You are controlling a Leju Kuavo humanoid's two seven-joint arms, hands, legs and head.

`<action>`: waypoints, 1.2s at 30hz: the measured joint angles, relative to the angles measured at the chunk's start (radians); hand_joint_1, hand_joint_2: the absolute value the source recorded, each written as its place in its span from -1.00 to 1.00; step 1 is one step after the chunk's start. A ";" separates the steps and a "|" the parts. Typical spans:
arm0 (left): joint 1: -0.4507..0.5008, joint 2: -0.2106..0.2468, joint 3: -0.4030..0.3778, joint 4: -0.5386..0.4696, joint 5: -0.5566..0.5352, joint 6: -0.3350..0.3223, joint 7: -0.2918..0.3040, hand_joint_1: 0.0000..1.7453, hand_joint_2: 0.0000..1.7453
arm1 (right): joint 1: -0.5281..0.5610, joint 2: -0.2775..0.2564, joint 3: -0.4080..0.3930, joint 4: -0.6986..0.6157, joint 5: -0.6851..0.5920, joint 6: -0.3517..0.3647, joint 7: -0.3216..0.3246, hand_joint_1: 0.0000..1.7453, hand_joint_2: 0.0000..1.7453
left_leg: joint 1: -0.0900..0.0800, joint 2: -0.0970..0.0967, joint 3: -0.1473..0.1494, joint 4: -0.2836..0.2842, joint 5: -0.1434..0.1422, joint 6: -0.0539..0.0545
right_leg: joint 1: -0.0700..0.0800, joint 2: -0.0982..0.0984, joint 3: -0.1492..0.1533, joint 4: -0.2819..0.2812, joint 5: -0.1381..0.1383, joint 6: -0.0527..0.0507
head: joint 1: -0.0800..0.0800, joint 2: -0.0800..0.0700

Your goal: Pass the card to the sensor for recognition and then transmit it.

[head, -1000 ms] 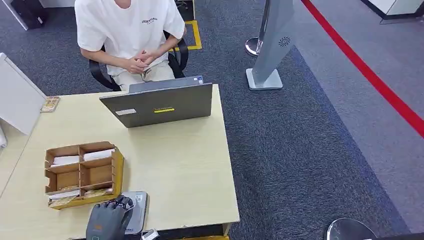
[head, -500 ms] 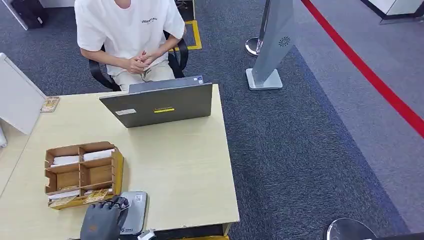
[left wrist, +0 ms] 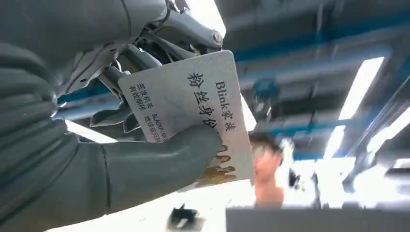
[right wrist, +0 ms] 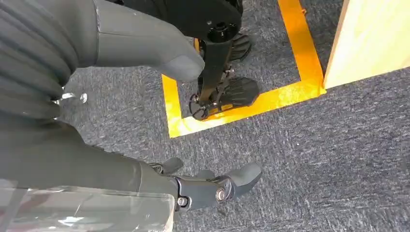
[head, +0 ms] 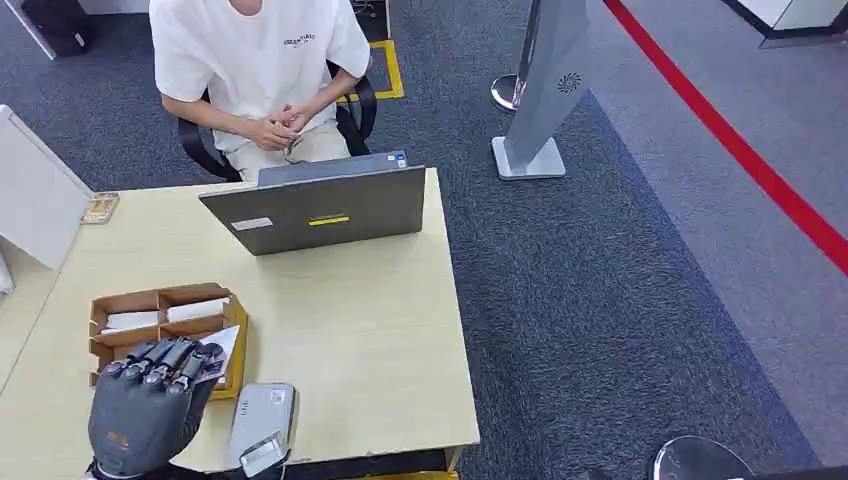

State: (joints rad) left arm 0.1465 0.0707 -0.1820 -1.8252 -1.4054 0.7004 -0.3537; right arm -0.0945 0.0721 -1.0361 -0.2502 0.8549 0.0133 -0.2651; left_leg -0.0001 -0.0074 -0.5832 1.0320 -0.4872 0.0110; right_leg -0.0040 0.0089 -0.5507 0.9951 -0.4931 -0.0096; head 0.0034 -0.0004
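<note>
My left hand [head: 145, 405] is raised over the table's near left corner, its back towards me, in front of the cardboard organiser [head: 150, 305]. It holds a white card [head: 222, 345] whose corner shows past the fingers. The left wrist view has the card [left wrist: 193, 106] with printed black text pinched between the thumb [left wrist: 159, 164] and the dark fingers. The grey card sensor [head: 262, 420] lies flat at the table's front edge, just right of the hand. My right hand [right wrist: 212, 186] hangs over the carpet, fingers apart, holding nothing.
A grey laptop [head: 320, 210] stands at the far side of the wooden table [head: 380, 340], and a person in a white shirt [head: 260, 60] sits behind it. The organiser holds more cards. A white panel [head: 35, 200] stands at the left. A grey stand [head: 545, 90] rises on the carpet.
My left hand has lifted off the sensor, moved left and up, and turned its back to me. The card's corner now shows past its fingers, and the sensor lies uncovered.
</note>
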 joint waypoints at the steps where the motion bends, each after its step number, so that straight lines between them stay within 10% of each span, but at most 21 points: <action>1: -0.011 -0.011 0.007 -0.019 0.012 0.000 -0.039 1.00 1.00 | -0.002 0.000 0.000 0.000 0.001 0.000 0.000 -1.00 1.00 | 0.000 0.000 0.000 0.000 0.000 0.000 | 0.000 0.000 0.000 0.000 0.000 0.000 | 0.000 0.000; 8: -0.104 -0.067 0.044 -0.123 0.051 -0.001 -0.170 1.00 1.00 | -0.012 0.007 0.003 0.003 0.015 0.000 0.005 -1.00 1.00 | 0.000 0.000 0.000 0.000 0.000 0.000 | 0.000 0.000 0.000 0.000 0.000 0.000 | 0.000 0.000; 24: -0.171 -0.095 0.079 -0.150 0.047 -0.002 -0.178 1.00 1.00 | -0.020 0.009 0.007 0.006 0.020 0.000 0.010 -1.00 1.00 | 0.000 0.000 0.000 0.000 0.000 0.000 | 0.000 0.000 0.000 0.000 0.000 0.000 | 0.000 0.000; 29: -0.270 -0.060 0.087 -0.087 -0.037 -0.003 0.006 1.00 1.00 | -0.026 0.011 0.021 0.008 0.052 0.006 0.026 -1.00 1.00 | 0.000 -0.001 0.000 0.000 0.001 -0.001 | 0.000 -0.001 0.000 0.000 0.000 0.000 | 0.000 0.000; 32: -0.431 0.019 0.093 0.094 -0.106 -0.006 0.139 1.00 1.00 | -0.045 0.015 0.049 0.009 0.078 0.011 0.049 -1.00 1.00 | 0.000 -0.002 0.000 0.000 0.005 -0.002 | 0.001 -0.002 0.000 0.001 0.002 -0.002 | 0.000 0.000; 36: -0.623 0.093 0.117 0.338 -0.127 -0.006 0.176 1.00 1.00 | -0.062 0.021 0.084 0.011 0.098 0.013 0.076 -1.00 1.00 | 0.001 -0.001 0.000 0.000 0.007 -0.004 | 0.001 -0.001 -0.001 0.003 0.004 -0.005 | 0.000 0.000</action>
State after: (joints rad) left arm -0.4765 0.1637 -0.0652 -1.4871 -1.5320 0.6943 -0.1777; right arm -0.1562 0.0927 -0.9525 -0.2396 0.9526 0.0259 -0.1896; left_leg 0.0008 -0.0088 -0.5828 1.0318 -0.4803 0.0070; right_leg -0.0031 0.0082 -0.5522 0.9982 -0.4893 -0.0142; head 0.0038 -0.0004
